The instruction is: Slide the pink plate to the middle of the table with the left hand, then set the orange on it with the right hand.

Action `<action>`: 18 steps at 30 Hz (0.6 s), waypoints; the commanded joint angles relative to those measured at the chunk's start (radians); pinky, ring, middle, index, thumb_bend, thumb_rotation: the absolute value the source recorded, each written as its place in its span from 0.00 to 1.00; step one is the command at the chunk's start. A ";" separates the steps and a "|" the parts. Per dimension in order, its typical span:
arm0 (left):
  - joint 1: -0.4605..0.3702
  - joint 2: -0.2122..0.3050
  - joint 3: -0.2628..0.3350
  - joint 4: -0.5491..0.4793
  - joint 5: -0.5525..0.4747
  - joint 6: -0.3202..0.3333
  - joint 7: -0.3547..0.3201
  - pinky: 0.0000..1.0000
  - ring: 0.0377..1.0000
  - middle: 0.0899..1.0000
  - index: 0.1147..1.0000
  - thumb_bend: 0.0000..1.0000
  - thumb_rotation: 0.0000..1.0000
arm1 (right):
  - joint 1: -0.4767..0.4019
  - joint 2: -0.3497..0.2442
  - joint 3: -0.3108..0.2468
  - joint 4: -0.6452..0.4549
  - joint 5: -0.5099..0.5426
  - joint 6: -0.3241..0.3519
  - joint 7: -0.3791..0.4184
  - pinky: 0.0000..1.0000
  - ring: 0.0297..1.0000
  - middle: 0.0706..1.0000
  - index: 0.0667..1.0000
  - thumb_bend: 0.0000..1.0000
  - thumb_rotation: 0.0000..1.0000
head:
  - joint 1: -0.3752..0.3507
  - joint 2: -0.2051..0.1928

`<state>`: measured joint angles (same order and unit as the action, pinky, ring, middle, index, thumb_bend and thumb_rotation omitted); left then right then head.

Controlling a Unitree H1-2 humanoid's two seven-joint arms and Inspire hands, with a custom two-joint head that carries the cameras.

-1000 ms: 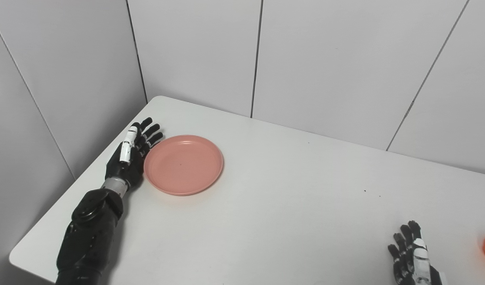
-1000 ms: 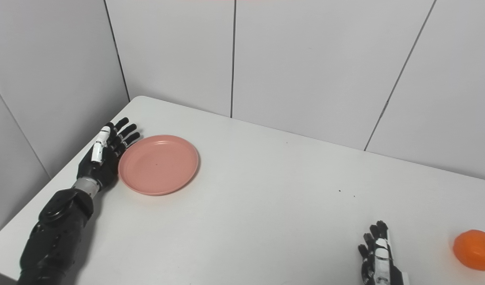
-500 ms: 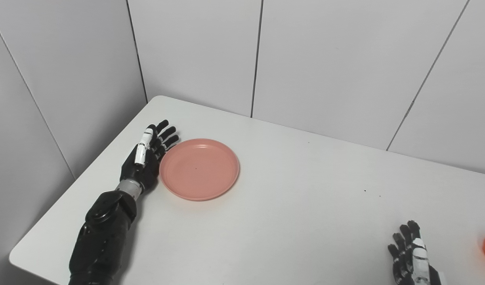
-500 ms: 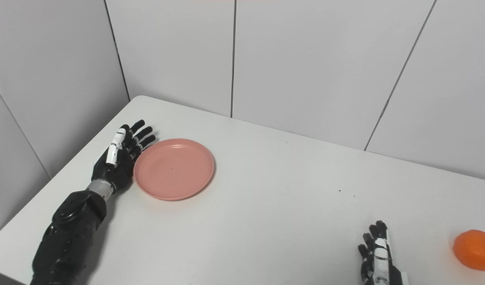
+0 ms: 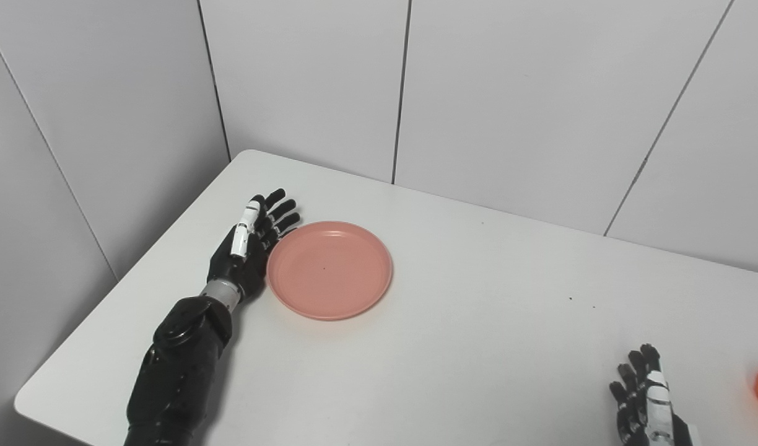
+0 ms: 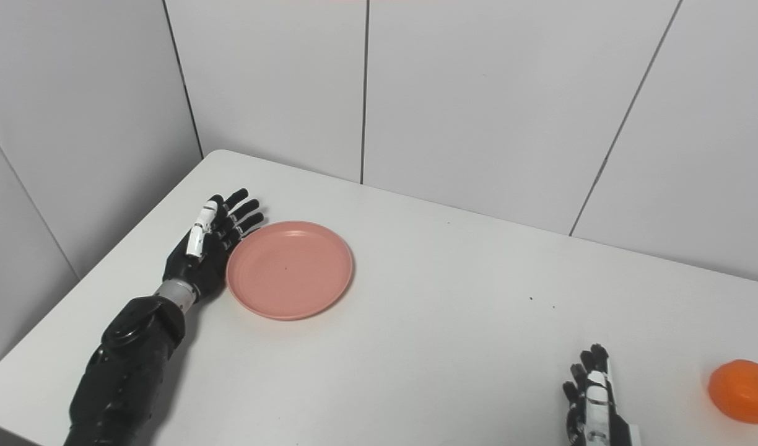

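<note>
Left of centre, the open left hand [image 5: 248, 251] presses flat against the pink plate [image 5: 329, 269]; lower right, the right hand [image 6: 592, 406] rests open beside the orange [image 6: 741, 390].

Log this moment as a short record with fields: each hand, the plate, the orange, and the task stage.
left hand: open, fingers straight, set against the left rim of the pink plate
pink plate: flat on the white table, empty, left of the table's middle
right hand: open, at the near edge, holding nothing
orange: on the table to the right of the right hand, apart from it
task stage: plate not yet at the middle; orange not picked up
</note>
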<state>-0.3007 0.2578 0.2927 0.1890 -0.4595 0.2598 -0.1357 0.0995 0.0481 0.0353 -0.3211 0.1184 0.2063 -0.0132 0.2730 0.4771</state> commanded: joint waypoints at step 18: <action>0.005 -0.092 -0.095 -0.091 0.049 0.077 0.030 0.89 0.89 0.89 0.87 0.33 1.00 | -0.021 0.021 0.004 -0.015 -0.018 -0.007 -0.005 1.00 1.00 1.00 1.00 0.17 1.00 | -0.054 0.028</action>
<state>-0.2967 0.1698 0.2084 0.1095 -0.4210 0.3113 -0.1087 0.0976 0.0574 0.0371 -0.3177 0.1034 0.2066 -0.0162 0.2210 0.5046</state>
